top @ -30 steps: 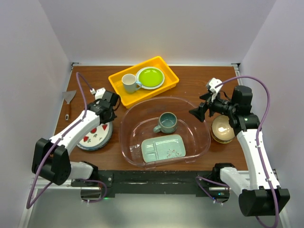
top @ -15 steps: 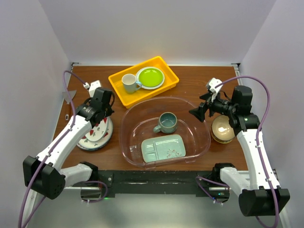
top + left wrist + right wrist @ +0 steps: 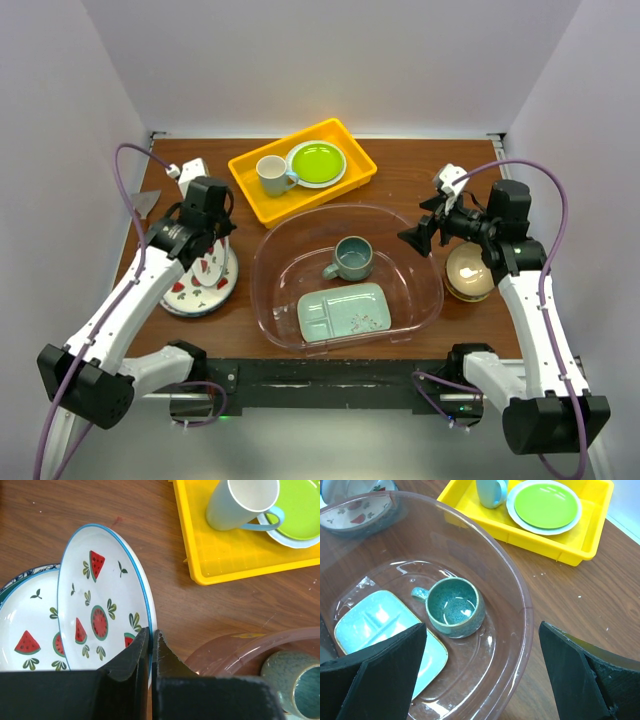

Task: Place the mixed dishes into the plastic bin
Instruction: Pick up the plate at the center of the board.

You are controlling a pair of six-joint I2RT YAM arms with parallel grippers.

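Note:
My left gripper (image 3: 207, 250) (image 3: 151, 632) is shut on the rim of a white plate with watermelon motifs (image 3: 100, 605), tilting it up off a second watermelon plate (image 3: 30, 630) on the plate stack (image 3: 198, 285) left of the plastic bin (image 3: 420, 262). A blue-patterned rim (image 3: 7, 584) shows under the stack. The bin holds a dark teal mug (image 3: 352, 258) (image 3: 454, 607) and the mint-green divided tray (image 3: 343, 312) (image 3: 375, 625). My right gripper (image 3: 420, 237) (image 3: 480, 680) is open and empty above the bin's right rim (image 3: 522, 605). A tan bowl (image 3: 468, 270) sits right of the bin.
A yellow tray (image 3: 345, 180) (image 3: 235, 555) (image 3: 590, 535) behind the bin holds a white mug (image 3: 271, 174) (image 3: 240, 502) and a lime-green plate (image 3: 316, 160) (image 3: 547, 504). A scraper (image 3: 146, 205) lies at the far left. White walls close in the table.
My left arm has risen and its wrist has turned. The top watermelon plate now stands tilted up in its jaws. The right arm has not moved.

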